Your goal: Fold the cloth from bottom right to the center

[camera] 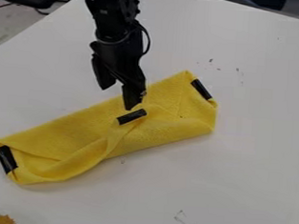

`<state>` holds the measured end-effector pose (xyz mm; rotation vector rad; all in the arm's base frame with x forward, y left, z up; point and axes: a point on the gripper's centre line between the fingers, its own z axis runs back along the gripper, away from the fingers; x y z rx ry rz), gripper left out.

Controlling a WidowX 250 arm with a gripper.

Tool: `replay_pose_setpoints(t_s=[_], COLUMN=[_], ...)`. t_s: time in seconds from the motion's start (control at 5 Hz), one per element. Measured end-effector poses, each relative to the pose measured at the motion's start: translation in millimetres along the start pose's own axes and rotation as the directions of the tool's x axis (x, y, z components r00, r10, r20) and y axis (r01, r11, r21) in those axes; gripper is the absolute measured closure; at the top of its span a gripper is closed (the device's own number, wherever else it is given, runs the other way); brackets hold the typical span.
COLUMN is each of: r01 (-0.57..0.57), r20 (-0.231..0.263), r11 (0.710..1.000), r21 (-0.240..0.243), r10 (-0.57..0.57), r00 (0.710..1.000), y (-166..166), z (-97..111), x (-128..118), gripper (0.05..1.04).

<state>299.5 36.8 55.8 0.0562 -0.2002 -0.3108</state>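
Pincer (pixel 117 96), black: jaws parted well, nothing held, hanging above the cloth's upper long edge. Cloth (pixel 74 133), yellow, one: lying slantwise, folded into a long band, mid-counter (pixel 252 139). Black strips, three: one at each end of the cloth, one (pixel 131 116) near its middle, just beside the pincer. Counter: white. Orange-brown lump (pixel 4 220): bottom left corner.
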Motion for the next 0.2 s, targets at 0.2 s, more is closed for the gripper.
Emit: replay_pose_setpoints(t_s=[0.2], r01=[-0.017], r20=[-0.041], r11=[1.000], r21=[-0.005], r10=[0.016], r00=[0.999], y=[-8.3], z=[0.4], x=[-2.8], gripper=[0.083])
